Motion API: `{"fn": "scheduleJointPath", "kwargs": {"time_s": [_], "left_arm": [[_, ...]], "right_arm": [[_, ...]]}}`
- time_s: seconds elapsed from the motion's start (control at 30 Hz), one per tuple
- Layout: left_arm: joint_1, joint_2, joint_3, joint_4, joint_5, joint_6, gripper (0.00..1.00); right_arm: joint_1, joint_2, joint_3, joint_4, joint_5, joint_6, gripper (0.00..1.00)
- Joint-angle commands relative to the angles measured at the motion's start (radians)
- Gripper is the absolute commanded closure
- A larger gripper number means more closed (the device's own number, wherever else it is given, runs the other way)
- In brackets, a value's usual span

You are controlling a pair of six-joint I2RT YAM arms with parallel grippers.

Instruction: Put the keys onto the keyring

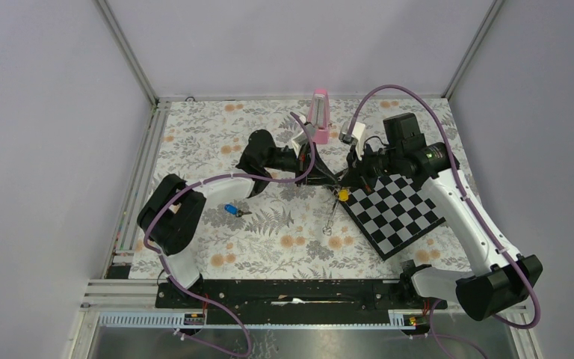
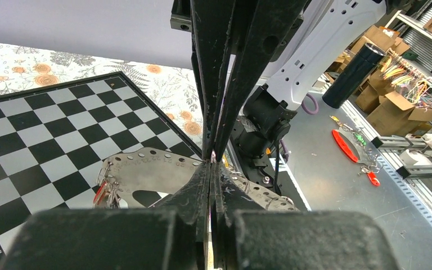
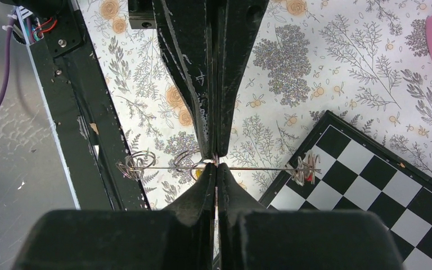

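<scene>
My left gripper (image 1: 332, 179) and right gripper (image 1: 345, 182) meet tip to tip above the checkerboard's far-left corner. Both are shut on the keyring (image 1: 330, 218), whose strap hangs down below them. In the left wrist view the left gripper (image 2: 211, 164) pinches the grey perforated strap (image 2: 146, 171), with a red piece (image 2: 98, 194) at its left end. In the right wrist view the right gripper (image 3: 216, 166) clamps the strap, seen edge-on (image 3: 259, 168), with silver rings (image 3: 136, 163) along it. The yellow key (image 1: 341, 194) sits just under the tips. The blue key (image 1: 231, 209) lies on the cloth to the left.
A black-and-white checkerboard (image 1: 396, 209) lies right of centre. The pink metronome-like block (image 1: 319, 112) stands at the back behind the grippers. The black mounting rail (image 1: 284, 288) runs along the near edge. Frame posts and walls enclose the table.
</scene>
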Motion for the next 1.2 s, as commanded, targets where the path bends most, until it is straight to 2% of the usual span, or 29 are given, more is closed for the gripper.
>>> {"fn": "scheduleJointPath", "kwargs": {"time_s": [0.0,0.17,0.37,0.7,1.17], "left_arm": [[-0.01,-0.008,0.015,0.11,-0.012,-0.046,1.0],[0.001,-0.041,-0.04,0.182,-0.071,-0.112,1.0],[0.009,-0.06,-0.1,0.333,-0.14,-0.244,1.0],[0.009,-0.039,-0.146,0.538,-0.179,-0.414,1.0],[0.009,-0.015,-0.148,0.585,-0.149,-0.426,1.0]], "right_arm": [[0.016,-0.041,0.013,0.059,0.006,0.024,0.92],[0.01,-0.092,-0.035,0.108,0.036,0.046,0.7],[-0.02,-0.143,-0.088,0.153,-0.006,0.066,0.58],[-0.041,-0.167,-0.162,0.234,-0.088,0.101,0.54],[-0.048,-0.166,-0.138,0.244,-0.105,0.098,0.61]]}}
